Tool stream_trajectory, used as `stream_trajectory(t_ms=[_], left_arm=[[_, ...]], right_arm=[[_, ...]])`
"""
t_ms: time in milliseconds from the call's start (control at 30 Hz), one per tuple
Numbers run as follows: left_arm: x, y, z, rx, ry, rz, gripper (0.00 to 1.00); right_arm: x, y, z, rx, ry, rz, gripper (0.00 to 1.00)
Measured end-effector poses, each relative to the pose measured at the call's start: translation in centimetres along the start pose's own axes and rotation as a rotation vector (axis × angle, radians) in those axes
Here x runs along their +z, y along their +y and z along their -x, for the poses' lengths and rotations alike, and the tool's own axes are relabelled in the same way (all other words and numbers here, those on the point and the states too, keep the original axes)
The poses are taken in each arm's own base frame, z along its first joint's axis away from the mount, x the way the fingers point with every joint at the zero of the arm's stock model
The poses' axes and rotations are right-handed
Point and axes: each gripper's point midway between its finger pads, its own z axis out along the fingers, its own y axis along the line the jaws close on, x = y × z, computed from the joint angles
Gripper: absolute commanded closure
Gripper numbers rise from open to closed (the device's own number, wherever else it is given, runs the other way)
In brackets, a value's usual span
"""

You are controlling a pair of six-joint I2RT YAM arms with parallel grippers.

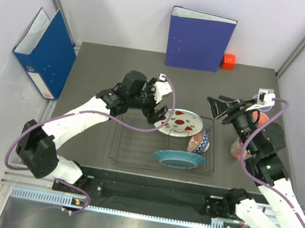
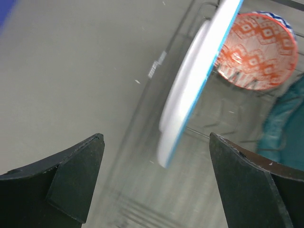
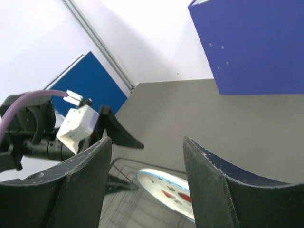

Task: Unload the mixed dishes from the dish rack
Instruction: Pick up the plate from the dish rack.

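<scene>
At the centre of a dark grey bench (image 1: 100, 76) sits a dark wire dish rack (image 1: 136, 143), seen from above with two robot arms reaching over it. Three dishes are in the rack. A white plate with red watermelon marks (image 1: 181, 123) leans tilted at the far side. A small red-and-blue patterned bowl (image 1: 199, 140) lies on its side at the right end. A teal plate (image 1: 178, 159) stands on edge along the near side.

The left gripper (image 1: 161, 115) hangs at the left rim of the white plate. From its wrist camera, the jaws stand wide apart, with the plate's blue-edged rim (image 2: 190, 95) between them but touching neither. The bowl (image 2: 256, 52) and the teal plate (image 2: 285, 128) show behind it.

The right gripper (image 1: 219, 105) is raised above the bench just beyond the rack's far right corner. Its jaws are parted and nothing is between them. Its wrist camera looks across to the left gripper (image 3: 102, 130) and down onto the white plate (image 3: 166, 190).

Outside the rack, to its right, a pink cup (image 1: 237, 147) stands on the bench, partly hidden by the right arm. A second pink cup (image 1: 262, 118) shows beside that arm's wrist.

One blue binder (image 1: 199, 40) stands against the back wall with a small red cube (image 1: 228, 61) just beside it. Another blue binder (image 1: 43, 52) leans at the left wall.
</scene>
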Motion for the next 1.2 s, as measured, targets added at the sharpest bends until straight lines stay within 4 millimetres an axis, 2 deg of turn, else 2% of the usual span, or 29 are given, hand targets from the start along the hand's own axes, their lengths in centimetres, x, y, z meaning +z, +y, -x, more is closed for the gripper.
stream_trajectory(t_ms=[133, 267, 500, 633, 733, 900, 967, 1067, 1133, 1200], left_arm=[[0.5, 1.6, 0.7, 0.081, -0.041, -0.007, 0.05], [1.9, 2.8, 1.0, 0.112, -0.06, -0.062, 0.07], [3.7, 2.0, 0.1, 0.121, -0.078, -0.208, 0.14], [4.0, 1.3, 0.1, 0.13, -0.097, -0.257, 0.21], [4.1, 1.0, 0.5, 0.139, -0.117, -0.277, 0.29], [4.6, -0.2, -0.3, 0.139, -0.115, -0.303, 0.58], [4.9, -0.9, -0.6, 0.141, -0.108, -0.312, 0.64], [5.6, -1.6, -0.9, 0.148, -0.092, -0.307, 0.8], [6.2, -1.4, -1.0, 0.173, -0.085, -0.267, 0.92], [6.6, -1.0, -0.8, 0.184, -0.084, -0.222, 0.96]], right_arm=[[-0.4, -0.3, -0.8, 0.001, 0.011, 0.0, 0.39], [-0.5, -0.6, -1.6, 0.002, 0.031, -0.005, 0.39], [-0.6, -0.8, -2.1, 0.003, 0.043, -0.01, 0.39], [-0.6, -1.0, -2.3, 0.004, 0.051, -0.017, 0.39], [-0.3, -1.5, -3.2, 0.007, 0.074, -0.029, 0.39], [0.4, -2.3, -4.7, 0.013, 0.115, -0.051, 0.39], [0.6, -2.6, -5.3, 0.018, 0.132, -0.058, 0.39], [0.9, -2.8, -5.9, 0.025, 0.151, -0.061, 0.4], [0.9, -2.9, -6.1, 0.031, 0.154, -0.061, 0.4], [0.9, -2.9, -6.2, 0.034, 0.155, -0.059, 0.39]])
